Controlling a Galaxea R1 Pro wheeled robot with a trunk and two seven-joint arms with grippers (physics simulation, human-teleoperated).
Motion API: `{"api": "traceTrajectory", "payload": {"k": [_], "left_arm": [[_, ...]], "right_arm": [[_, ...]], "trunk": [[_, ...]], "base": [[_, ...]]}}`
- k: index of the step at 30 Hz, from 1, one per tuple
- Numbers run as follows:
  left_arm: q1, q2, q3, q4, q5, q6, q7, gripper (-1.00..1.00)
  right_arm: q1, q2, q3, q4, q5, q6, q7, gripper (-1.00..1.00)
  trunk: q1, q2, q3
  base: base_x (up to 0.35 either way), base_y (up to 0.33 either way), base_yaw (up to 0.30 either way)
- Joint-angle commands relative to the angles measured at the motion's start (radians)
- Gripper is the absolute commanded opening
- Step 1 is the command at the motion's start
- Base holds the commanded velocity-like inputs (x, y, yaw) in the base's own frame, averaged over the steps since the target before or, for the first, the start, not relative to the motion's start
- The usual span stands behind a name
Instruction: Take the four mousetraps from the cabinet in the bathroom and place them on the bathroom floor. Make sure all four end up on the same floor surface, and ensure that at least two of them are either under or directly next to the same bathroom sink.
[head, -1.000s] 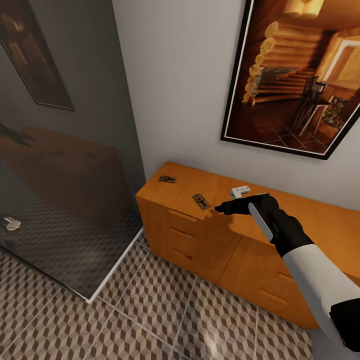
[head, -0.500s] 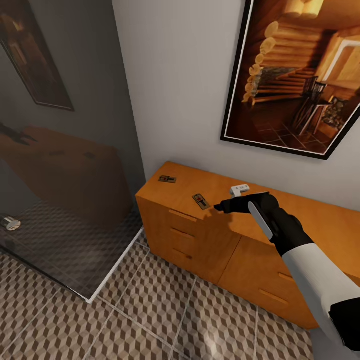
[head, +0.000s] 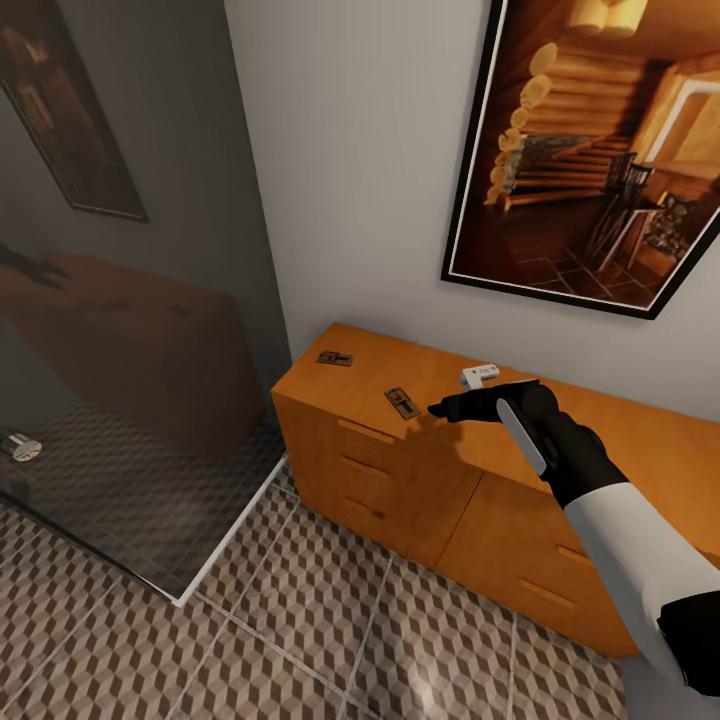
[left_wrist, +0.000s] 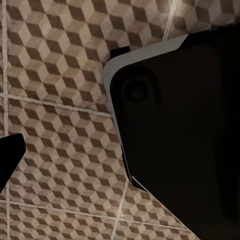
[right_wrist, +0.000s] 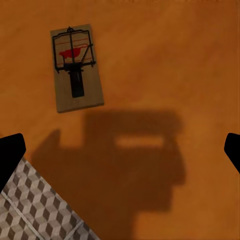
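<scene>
Two mousetraps lie on top of the orange-brown cabinet (head: 420, 490): one (head: 335, 358) near its far left corner, one (head: 402, 403) close to the front edge. My right gripper (head: 440, 408) hovers just right of that nearer trap, open and holding nothing. In the right wrist view the same mousetrap (right_wrist: 77, 67) sits flat on the cabinet top (right_wrist: 165, 60), ahead of the wide-apart fingertips (right_wrist: 10, 155) of the right gripper (right_wrist: 120, 152). The left gripper (left_wrist: 120, 165) hangs over the bathroom floor (left_wrist: 55, 100), one fingertip (left_wrist: 9, 162) far off to the side.
A small white part of my right gripper shows behind my right hand. A dark glass shower panel (head: 130, 330) stands left of the cabinet. A framed picture (head: 600, 150) hangs above. Cube-patterned floor (head: 300, 620) spreads in front. My dark base (left_wrist: 185, 125) is beside the left gripper.
My right gripper has crept slightly up and back over the cabinet top. The traps have stayed put.
</scene>
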Motion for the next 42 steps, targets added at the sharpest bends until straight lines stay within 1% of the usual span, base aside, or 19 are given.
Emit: {"api": "traceTrajectory", "payload": {"k": [1, 7, 21, 24, 26, 27, 31, 32, 33, 34, 38, 42], "left_arm": [[-0.001, -0.001, -0.008, 0.003, 0.008, -0.006, -0.003, 1.0], [-0.001, -0.002, -0.008, 0.003, 0.008, -0.006, -0.004, 1.0], [-0.001, -0.002, -0.009, 0.003, 0.008, -0.006, -0.004, 1.0], [-0.001, -0.002, -0.009, 0.003, 0.008, -0.006, -0.004, 1.0], [-0.001, -0.002, -0.009, 0.003, 0.008, -0.006, -0.004, 1.0], [-0.001, -0.002, -0.009, 0.003, 0.008, -0.006, -0.004, 1.0], [-0.001, -0.002, -0.009, 0.003, 0.008, -0.006, -0.004, 1.0], [-0.001, -0.004, -0.009, 0.003, 0.008, -0.006, -0.004, 1.0], [-0.001, -0.006, -0.009, 0.003, 0.008, -0.006, -0.004, 1.0], [-0.001, -0.006, -0.008, 0.003, 0.008, -0.006, -0.004, 1.0], [-0.001, -0.007, -0.008, 0.003, 0.008, -0.006, -0.004, 1.0], [-0.001, -0.007, -0.008, 0.003, 0.008, -0.006, -0.004, 1.0]], "right_arm": [[-0.001, -0.001, 0.002, -0.001, 0.001, 0.003, 0.003, 1.0], [-0.005, -0.001, 0.002, -0.001, 0.001, 0.005, 0.003, 1.0], [-0.069, 0.01, 0.002, 0.0, 0.001, 0.007, 0.003, 1.0], [-0.085, 0.016, 0.003, 0.002, 0.001, 0.008, 0.003, 1.0], [-0.094, 0.026, 0.003, 0.003, 0.001, 0.009, 0.003, 1.0], [-0.1, 0.035, 0.003, 0.005, 0.002, 0.009, 0.003, 1.0], [-0.104, 0.047, 0.004, 0.01, 0.003, 0.009, 0.003, 1.0], [-0.105, 0.055, 0.004, 0.011, 0.003, 0.01, 0.003, 1.0], [-0.105, 0.085, 0.007, 0.013, 0.008, 0.011, 0.001, 1.0], [-0.105, 0.091, 0.007, 0.013, 0.014, 0.011, 0.0, 1.0], [-0.105, 0.099, 0.009, 0.014, 0.036, 0.02, -0.001, 1.0], [-0.105, 0.101, 0.014, 0.014, 0.057, 0.026, -0.002, 1.0]], "trunk": [[0.001, -0.002, -0.002], [0.001, -0.002, -0.002], [0.001, -0.002, -0.002], [0.001, -0.002, -0.002], [0.001, -0.002, -0.002], [0.001, -0.002, -0.002], [0.001, -0.002, -0.002], [0.001, -0.002, -0.002], [0.001, -0.002, -0.002], [0.001, -0.002, -0.002], [0.001, -0.002, -0.002], [0.001, -0.002, -0.002]], "base": [[0.0, 0.0, 0.0], [0.0, 0.0, 0.0], [0.0, 0.0, 0.0], [0.0, 0.0, 0.0], [0.0, 0.0, 0.0], [0.0, 0.0, 0.0], [0.0, 0.0, 0.0], [0.0, 0.0, 0.0], [0.0, 0.0, 0.0], [0.0, 0.0, 0.0], [0.0, 0.0, 0.0], [0.0, 0.0, 0.0]]}}
